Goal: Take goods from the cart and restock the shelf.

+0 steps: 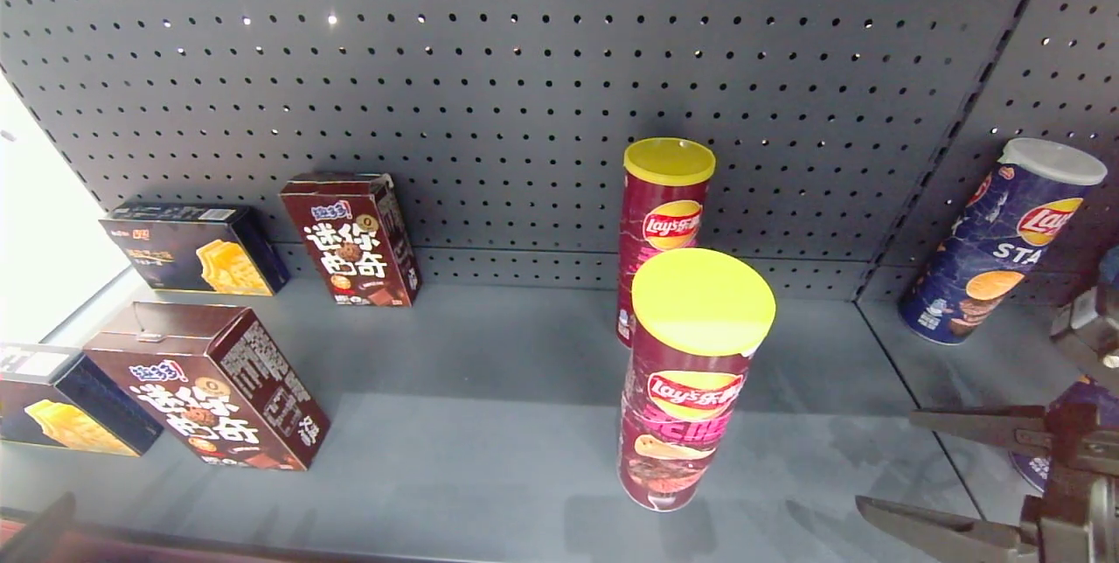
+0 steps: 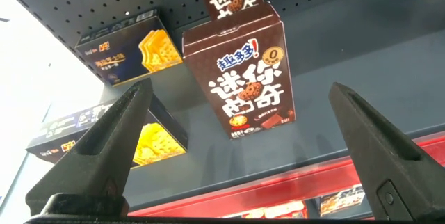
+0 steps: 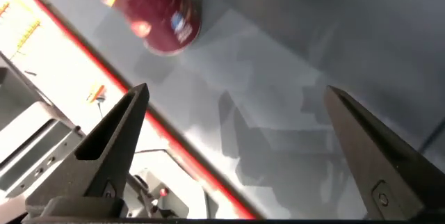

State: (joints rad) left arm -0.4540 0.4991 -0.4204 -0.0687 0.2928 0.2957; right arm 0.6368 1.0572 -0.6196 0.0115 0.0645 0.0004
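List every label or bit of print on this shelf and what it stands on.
Round logo with lettering: front red can, rear red can, rear blue can.
Large white characters: near brown box, far brown box.
Small gold print, too small to read: far blue box.
Side-panel fine print, too small to read: near brown box.

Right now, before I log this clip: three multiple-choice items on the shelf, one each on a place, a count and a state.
1. Where are the blue cans?
A. right shelf section
B. between the boxes
C. atop a maroon can
2. How many yellow-lidded maroon cans?
A. one
B. two
C. four
3. The right hand is:
A. open, empty
B. shut on a can
C. shut on a box
Answers: 1A, they stand at far right; 2B, one behind the other; 3A, fingers spread, nothing between.
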